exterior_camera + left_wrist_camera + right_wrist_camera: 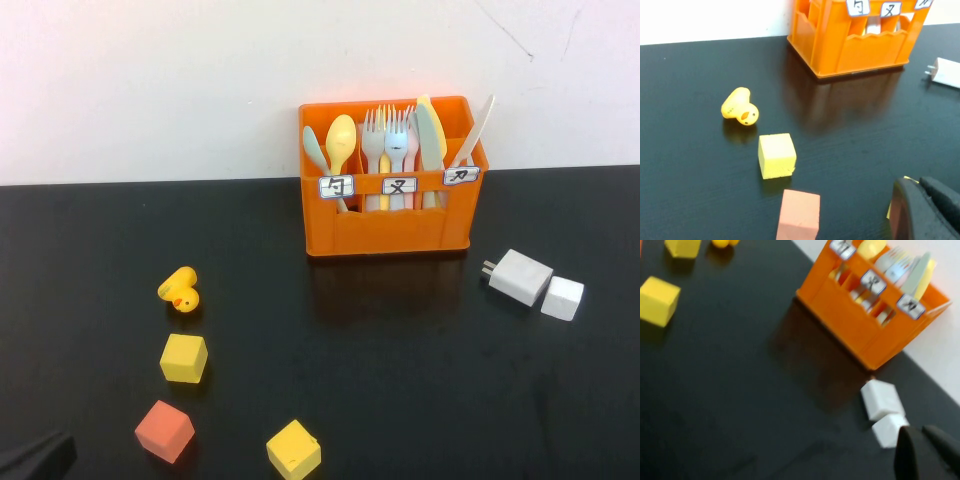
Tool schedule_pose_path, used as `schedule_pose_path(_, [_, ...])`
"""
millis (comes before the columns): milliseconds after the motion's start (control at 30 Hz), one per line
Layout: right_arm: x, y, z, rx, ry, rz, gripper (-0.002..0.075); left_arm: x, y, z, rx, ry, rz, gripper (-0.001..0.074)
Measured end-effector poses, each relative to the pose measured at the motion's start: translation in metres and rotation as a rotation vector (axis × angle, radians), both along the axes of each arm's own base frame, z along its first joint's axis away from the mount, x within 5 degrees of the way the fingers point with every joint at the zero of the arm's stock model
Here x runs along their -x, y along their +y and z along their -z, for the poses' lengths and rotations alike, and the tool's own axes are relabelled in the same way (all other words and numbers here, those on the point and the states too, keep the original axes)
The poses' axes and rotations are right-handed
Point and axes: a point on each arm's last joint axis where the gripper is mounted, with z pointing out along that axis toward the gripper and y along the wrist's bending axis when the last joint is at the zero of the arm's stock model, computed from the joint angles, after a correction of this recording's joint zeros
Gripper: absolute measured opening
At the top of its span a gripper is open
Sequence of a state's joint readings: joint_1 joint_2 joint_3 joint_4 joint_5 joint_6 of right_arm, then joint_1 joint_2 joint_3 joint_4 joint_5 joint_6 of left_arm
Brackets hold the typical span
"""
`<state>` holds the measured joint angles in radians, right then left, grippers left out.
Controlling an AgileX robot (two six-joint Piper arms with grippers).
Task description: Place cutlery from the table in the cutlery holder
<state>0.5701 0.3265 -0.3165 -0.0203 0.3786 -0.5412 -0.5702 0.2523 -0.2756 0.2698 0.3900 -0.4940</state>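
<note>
I see the left gripper [920,212] with jaws together, empty, raised near the red cube [799,215]. Right gripper [927,455] likewise closed, well short of the white charger [882,399]. Beyond both: orange cutlery holder [390,232], mint knife [428,140] and blue fork [399,150] standing inside.

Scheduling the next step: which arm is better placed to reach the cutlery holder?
Probably right. The right gripper, shut, hovers well short of the white charger beside the cutlery holder; the left gripper, shut, hovers left of the blocks.
</note>
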Motion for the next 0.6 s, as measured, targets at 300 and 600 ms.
schedule_pose_path(300, [0.0111,-0.0004,0.0118,-0.110,0.084,-0.013,-0.0002,-0.0005,0.0001,0.0004,-0.012,-0.015,0.001,-0.0001])
schedule_pose_path(600, [0.0116,0.0000,0.0116,-0.123,0.089,-0.015,-0.0002,-0.0005,0.0001,0.0004,-0.012,-0.015,0.001,-0.0001])
